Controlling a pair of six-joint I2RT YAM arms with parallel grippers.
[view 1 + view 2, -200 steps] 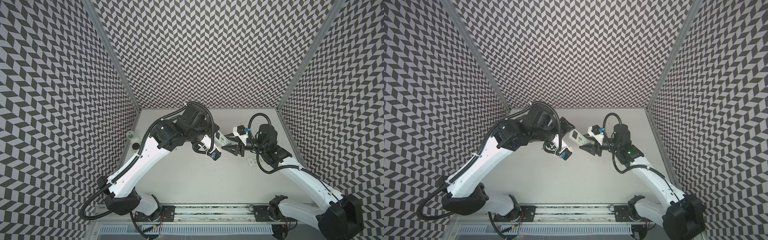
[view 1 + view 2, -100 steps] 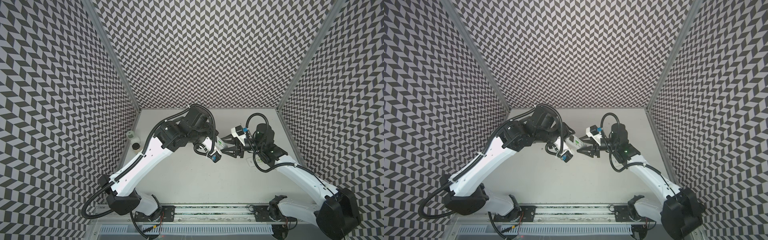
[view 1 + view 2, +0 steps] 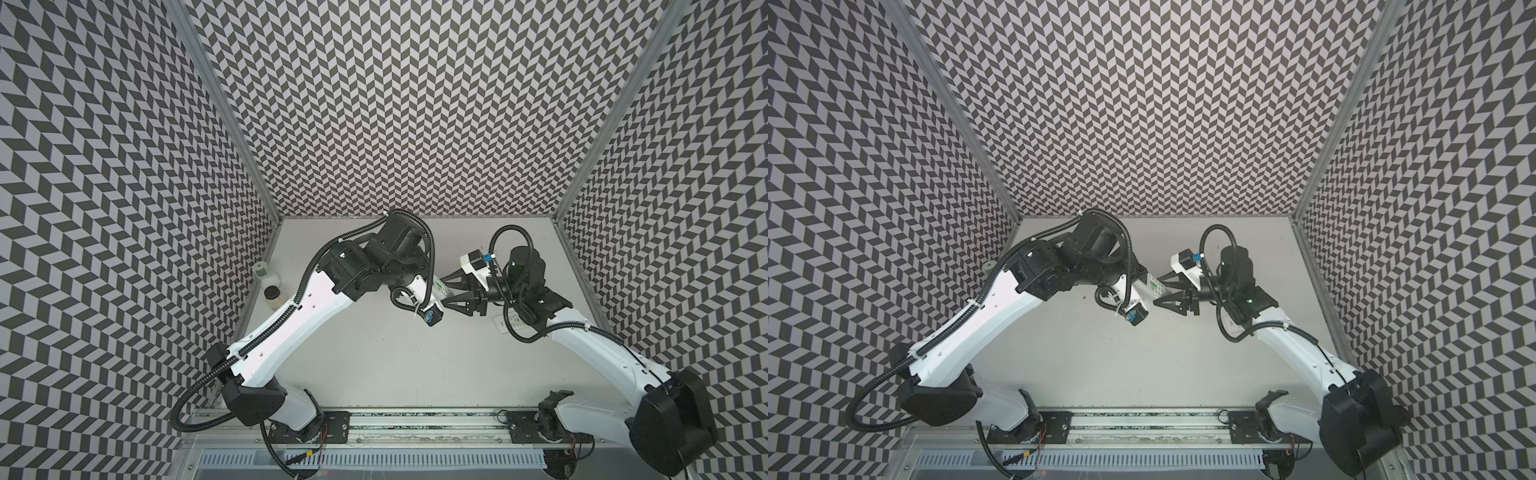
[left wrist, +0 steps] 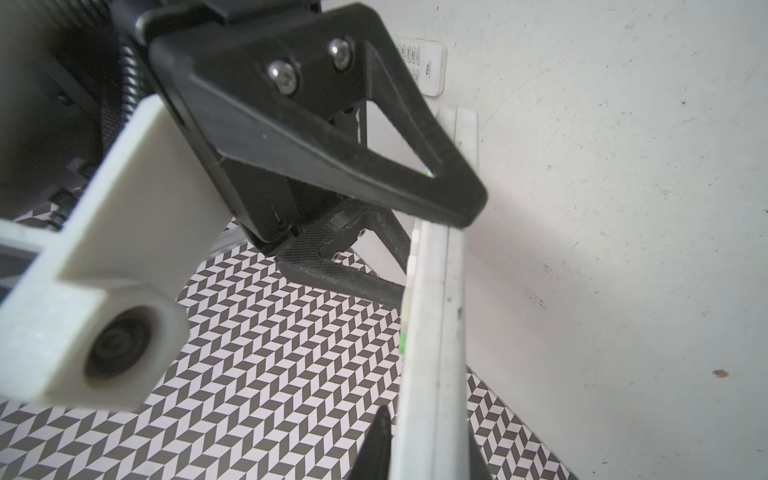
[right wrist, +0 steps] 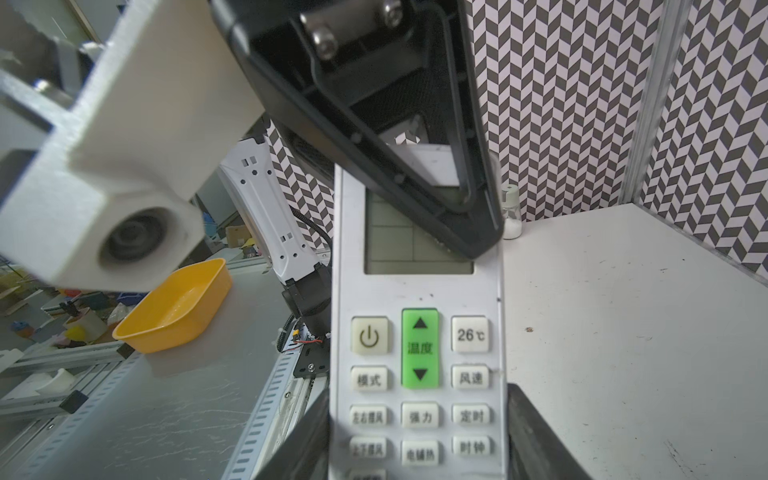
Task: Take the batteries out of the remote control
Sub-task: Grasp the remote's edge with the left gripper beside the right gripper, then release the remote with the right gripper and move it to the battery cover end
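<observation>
Spanning the gap between the arms in a top view, the slim white plastic remote was largely covered. Left wrist view: the left gripper clamped its flat faces. Right wrist view: the right gripper grasped its sides; batteries were hidden.

Remote: the end past the right pincer is cut off; the display end lies under a left pincer finger.
Remote's back: seen only edge-on between the left pincer's tips; unreadable.
Batteries: hidden; cannot tell whether any sit inside.
Right pincer fingers: only inner edges show beside the remote; the rest is cut off.
Second remote: behind the right pincer, partly covered by it.
Vial: just beyond the left pincer's tip, partly hidden.
</observation>
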